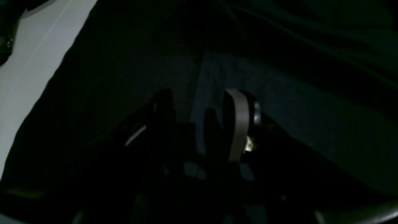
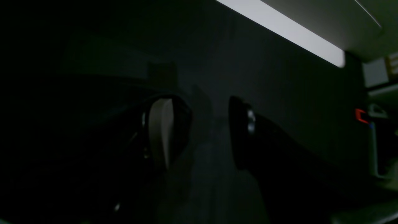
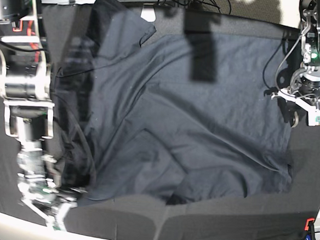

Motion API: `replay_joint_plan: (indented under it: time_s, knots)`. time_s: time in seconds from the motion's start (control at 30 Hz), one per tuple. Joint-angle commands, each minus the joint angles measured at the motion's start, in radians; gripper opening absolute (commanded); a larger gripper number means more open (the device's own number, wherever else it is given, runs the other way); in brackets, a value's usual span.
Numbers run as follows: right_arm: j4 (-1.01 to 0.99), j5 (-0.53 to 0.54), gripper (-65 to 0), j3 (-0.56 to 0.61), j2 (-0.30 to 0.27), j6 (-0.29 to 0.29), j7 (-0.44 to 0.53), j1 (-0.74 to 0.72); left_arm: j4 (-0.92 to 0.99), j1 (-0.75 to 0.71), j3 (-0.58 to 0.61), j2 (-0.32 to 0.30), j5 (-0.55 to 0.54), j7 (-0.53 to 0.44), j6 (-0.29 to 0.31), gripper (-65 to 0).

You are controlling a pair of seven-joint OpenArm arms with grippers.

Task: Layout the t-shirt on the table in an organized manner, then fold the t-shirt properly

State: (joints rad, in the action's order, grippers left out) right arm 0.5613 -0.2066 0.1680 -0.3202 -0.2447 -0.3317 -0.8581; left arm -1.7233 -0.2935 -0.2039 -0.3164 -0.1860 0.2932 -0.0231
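T-shirt (image 3: 171, 121) lies crumpled across the counter (image 3: 309, 180) middle, between both released pincers, the left pincer (image 3: 309, 111) just beside one edge and the right pincer (image 3: 52, 211) near the opposite corner.

The whole scene is taken in from above by the base view, looking down on the wide black-clothed table (image 3: 309, 180) and the wrinkled dark charcoal t-shirt (image 3: 192, 128) spread across it. The left wrist view is set close behind the left gripper (image 1: 202, 118), aimed low along dark fabric toward a pale table edge. The right wrist view sits equally near the right gripper (image 2: 202, 133); what seems to be the same cloth is shared, though darkness obscures it.
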Motion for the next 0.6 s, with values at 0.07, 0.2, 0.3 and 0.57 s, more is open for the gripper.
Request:
replay_joint_plan:
  time_s: [0.07,0.2,0.3,0.57]
  knots:
    - [0.02,0.038,-37.0,-0.004,-0.042,0.012,0.042,-0.045,-0.019,0.008,-0.005,-0.013,0.002,-0.024,-0.003,-40.1]
    - [0.02,0.227,-37.0,-0.005,-0.078,-0.146,0.04,-0.045,-0.019,0.008,-0.005,-0.013,0.002,-0.024,-0.002,-40.1]
    - [0.02,0.319,-36.9,-0.004,-0.076,-0.211,0.029,-0.045,-0.019,0.008,-0.005,-0.013,0.002,-0.025,-0.003,-40.1]
    - [0.019,0.348,-36.9,-0.004,-0.036,-0.27,0.008,-0.045,-0.019,0.008,-0.005,-0.013,0.002,-0.024,-0.002,-40.1]
